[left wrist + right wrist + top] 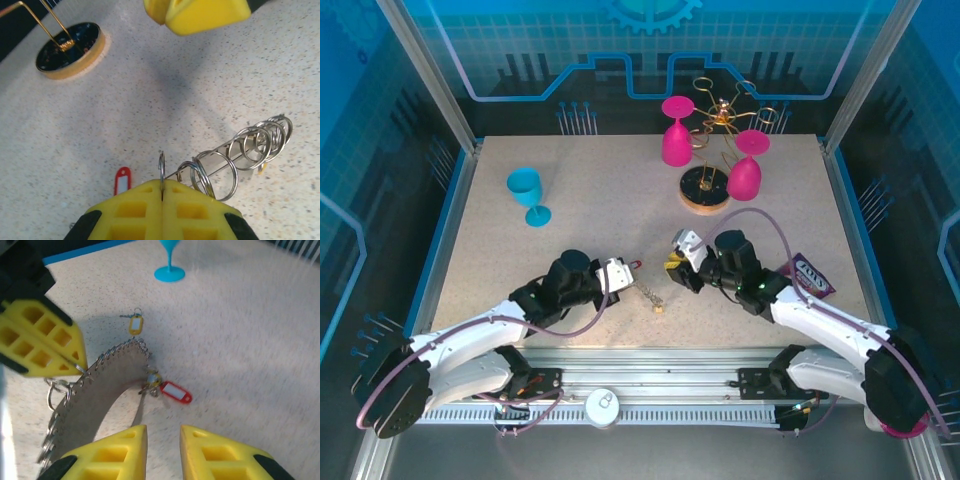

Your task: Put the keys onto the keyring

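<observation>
My left tool is pressed fully shut on the keyring, pinching one silver loop upright between the yellow fingers. The rest of its loops trail away along a wide, flat metal band across the speckled counter. The red key lies flat on the counter just beside that tool, next to a small clump of rings. The yellow key sits by the far stretch of the ring row; whether it is threaded on I cannot tell. My right tool hangs above the counter facing my left, its jaws parted a little with nothing between them.
</observation>
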